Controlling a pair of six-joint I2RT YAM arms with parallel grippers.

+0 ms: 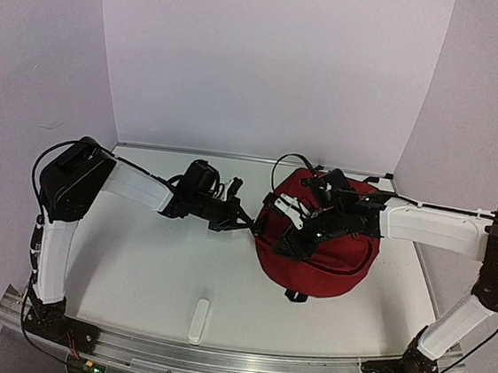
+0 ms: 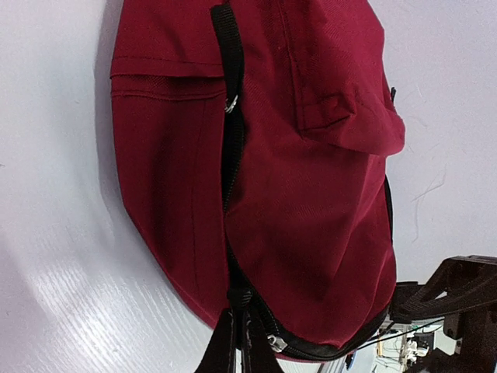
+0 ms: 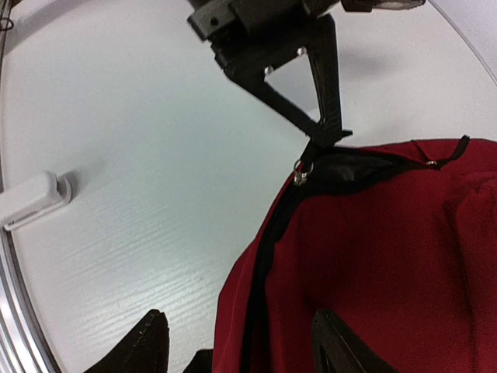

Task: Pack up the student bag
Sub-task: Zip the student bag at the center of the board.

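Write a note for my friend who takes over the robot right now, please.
Left gripper: shut, pinching the student bag's edge beside the zip pull.
Right gripper: open, straddling the bag's zipper edge, holding nothing.
Bag: lying on the table, right of centre. A white oblong thing lies outside it, at the table's near edge.
Done: what is inside the bag cannot be seen.
Left: probably pack the white thing, then check the zip.

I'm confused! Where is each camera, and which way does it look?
Top: above, behind the robot, looking down at the student bag; both arms show.
Left wrist: faces the bag's side close up; own fingers unclear.
Right wrist: looks across the bag; its open right gripper frames the bottom.
Shared: top and right wrist both show left gripper pinching it.
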